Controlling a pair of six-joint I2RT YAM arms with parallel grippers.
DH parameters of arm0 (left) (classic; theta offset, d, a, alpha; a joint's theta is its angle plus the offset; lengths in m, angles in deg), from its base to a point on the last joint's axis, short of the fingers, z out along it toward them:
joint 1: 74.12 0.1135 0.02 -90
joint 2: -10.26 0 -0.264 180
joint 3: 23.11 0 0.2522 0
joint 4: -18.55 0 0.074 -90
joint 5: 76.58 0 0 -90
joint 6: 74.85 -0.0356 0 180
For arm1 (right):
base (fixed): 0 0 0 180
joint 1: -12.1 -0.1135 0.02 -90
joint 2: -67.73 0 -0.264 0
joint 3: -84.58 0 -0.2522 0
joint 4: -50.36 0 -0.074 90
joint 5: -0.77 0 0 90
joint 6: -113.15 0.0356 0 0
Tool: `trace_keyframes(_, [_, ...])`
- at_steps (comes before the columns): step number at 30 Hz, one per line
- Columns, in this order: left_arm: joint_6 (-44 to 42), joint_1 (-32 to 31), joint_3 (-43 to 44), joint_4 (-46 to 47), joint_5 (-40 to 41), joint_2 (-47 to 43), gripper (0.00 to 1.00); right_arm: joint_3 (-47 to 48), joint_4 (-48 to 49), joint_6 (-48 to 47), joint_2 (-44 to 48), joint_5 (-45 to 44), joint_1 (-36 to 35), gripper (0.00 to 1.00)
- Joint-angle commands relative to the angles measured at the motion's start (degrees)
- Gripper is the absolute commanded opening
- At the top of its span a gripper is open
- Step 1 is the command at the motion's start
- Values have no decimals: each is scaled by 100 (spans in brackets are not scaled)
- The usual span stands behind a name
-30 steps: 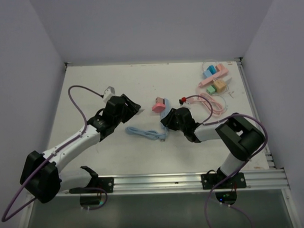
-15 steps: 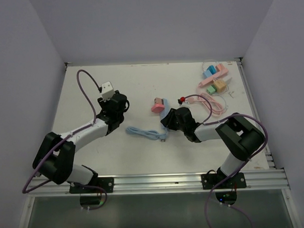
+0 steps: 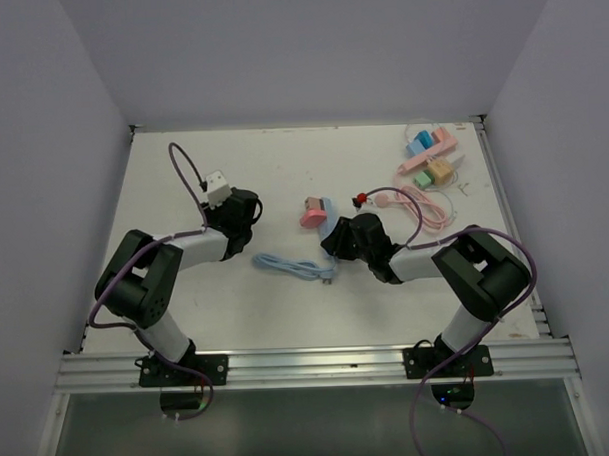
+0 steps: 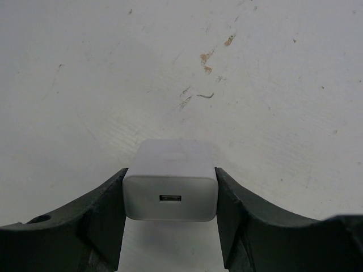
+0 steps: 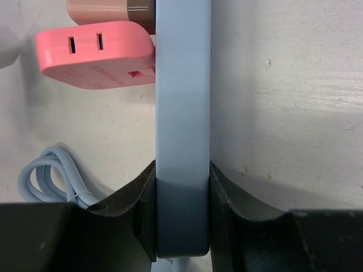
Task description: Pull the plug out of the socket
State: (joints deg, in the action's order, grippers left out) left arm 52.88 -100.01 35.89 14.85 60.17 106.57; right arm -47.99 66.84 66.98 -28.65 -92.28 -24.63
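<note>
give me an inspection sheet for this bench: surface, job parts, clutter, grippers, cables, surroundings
surface: white table, scuffed, with brown marks
job's things: white usb charger apart from the light blue power strip; its port is empty
clutter: pink socket adapter beside the strip; pastel adapters in the far right corner
grippers: left gripper shut on the charger; right gripper shut on the strip
cables: light blue coil loose on the table; pink cable by the pastel adapters
surroundings: plain grey walls; metal rail along the near edge
</note>
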Motion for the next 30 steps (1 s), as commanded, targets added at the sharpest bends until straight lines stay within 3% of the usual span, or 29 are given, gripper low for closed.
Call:
trace_keyframes(1, [620,14,-49,330,327,-25,25,-98,-906,-288,-258,173,-10,0])
trace_keyframes(3, [857,14,-189,224,318,-25,42,-89,-906,-314,-267,208,-18,0])
trace_keyframes(9, [1358,-4,-480,4,46,-148,70,-62,-914,-349,-276,278,-10,0])
trace_keyframes(20, [1703,-161,-647,-462,-595,-868,99,-18,-985,-525,-189,462,-10,0])
trace_keyframes(25, [474,-574,-735,-16,-1289,-1657,100,113,-1204,-954,-48,840,-10,0])
trace_keyframes(26, [-172,-662,-840,143,-1473,-1764,99,140,-1257,-1025,-30,902,-10,0])
trace_keyframes(30, [-1548,-1049,-920,444,-2736,-2099,100,228,-1424,-1254,84,1104,-10,0])
